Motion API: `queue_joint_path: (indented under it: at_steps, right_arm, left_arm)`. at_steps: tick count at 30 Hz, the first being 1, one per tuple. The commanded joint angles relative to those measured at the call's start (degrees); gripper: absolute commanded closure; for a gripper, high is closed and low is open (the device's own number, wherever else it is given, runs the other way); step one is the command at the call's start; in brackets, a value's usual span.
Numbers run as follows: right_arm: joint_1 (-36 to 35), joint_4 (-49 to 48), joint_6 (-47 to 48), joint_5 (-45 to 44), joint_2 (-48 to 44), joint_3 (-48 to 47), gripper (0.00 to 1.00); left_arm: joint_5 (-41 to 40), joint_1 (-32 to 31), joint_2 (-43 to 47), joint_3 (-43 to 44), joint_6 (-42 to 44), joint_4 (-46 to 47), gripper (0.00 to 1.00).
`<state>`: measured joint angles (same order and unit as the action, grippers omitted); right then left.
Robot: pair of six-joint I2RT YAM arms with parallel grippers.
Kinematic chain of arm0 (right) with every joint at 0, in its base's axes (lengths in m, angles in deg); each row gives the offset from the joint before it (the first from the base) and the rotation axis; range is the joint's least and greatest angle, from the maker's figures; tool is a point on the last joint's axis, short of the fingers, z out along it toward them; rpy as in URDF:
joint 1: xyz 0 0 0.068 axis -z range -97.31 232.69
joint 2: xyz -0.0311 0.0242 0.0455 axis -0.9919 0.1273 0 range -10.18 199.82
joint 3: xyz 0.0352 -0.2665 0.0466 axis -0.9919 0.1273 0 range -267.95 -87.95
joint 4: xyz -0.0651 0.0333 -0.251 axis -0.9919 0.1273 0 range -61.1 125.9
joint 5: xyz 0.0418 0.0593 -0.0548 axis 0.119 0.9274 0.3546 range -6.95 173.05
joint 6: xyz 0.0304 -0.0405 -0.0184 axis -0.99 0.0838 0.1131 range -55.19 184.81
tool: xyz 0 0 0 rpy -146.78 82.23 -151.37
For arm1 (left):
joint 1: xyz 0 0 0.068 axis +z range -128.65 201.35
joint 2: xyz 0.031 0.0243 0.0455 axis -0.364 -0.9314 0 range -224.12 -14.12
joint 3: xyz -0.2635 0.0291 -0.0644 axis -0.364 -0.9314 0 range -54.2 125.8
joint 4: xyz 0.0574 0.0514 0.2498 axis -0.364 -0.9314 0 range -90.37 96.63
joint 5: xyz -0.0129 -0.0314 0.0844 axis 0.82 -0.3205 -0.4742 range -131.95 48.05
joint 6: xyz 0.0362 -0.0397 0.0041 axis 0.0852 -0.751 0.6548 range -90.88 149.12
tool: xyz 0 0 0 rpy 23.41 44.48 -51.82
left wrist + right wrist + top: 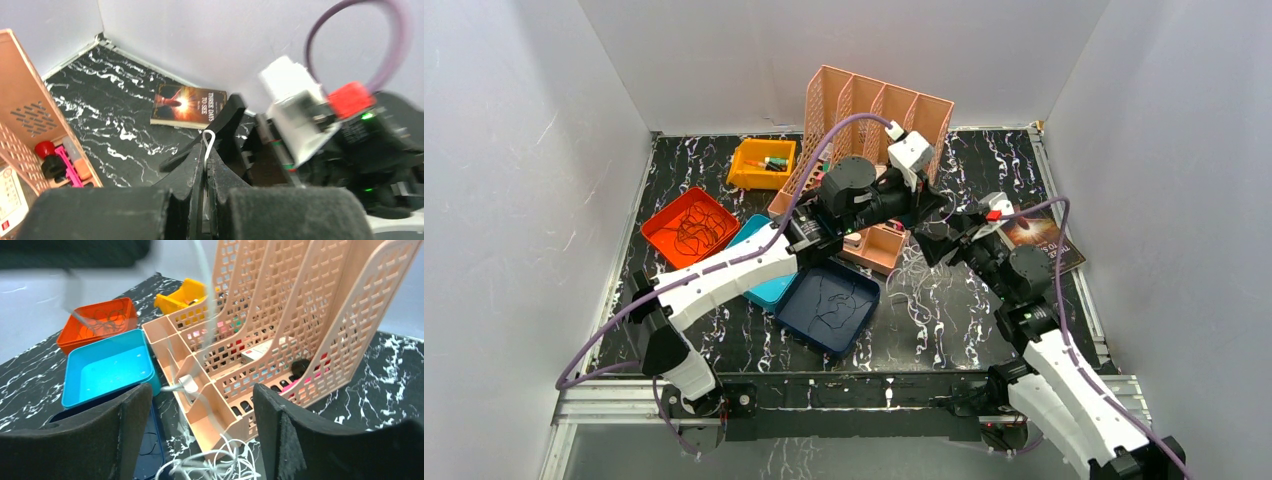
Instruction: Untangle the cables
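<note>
My left gripper is shut on a white cable, whose loop sticks out above the fingertips. In the top view it is held above the table beside the pink organizer. From it a blurred white strand runs down to a tangle of white cables on the table. My right gripper is open and empty high above that tangle, close under the left gripper. Dark cables lie in the red tray, and one black cable lies in the dark blue tray.
A pink file organizer stands at the back, with a white plug on its front compartment. A cyan tray and a yellow bin lie to the left. A book lies at the right.
</note>
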<state>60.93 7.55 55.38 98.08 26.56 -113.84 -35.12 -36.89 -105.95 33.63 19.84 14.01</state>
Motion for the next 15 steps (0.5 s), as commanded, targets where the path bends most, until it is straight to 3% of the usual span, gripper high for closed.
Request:
queue_joint_path:
  at_steps: [1,5,9,15]
  right_arm:
    - [0.1,-11.7,-3.2,-5.4,3.7,1.9,0.23]
    - [0.1,-15.8,-7.0,-5.4,9.0,3.2,0.34]
    - [0.1,-16.6,-9.0,-6.4,11.3,4.0,0.52]
    - [0.1,-4.0,-15.1,-18.9,7.7,5.4,0.65]
  left_arm:
    - [3.5,0.2,2.8,5.6,-1.6,-1.5,1.0]
    - [5.1,0.2,2.9,9.0,-2.6,-3.4,1.0]
    - [6.2,0.2,3.0,11.3,-3.4,-4.6,1.0]
    - [4.7,0.2,3.8,13.9,-2.5,-6.7,1.0]
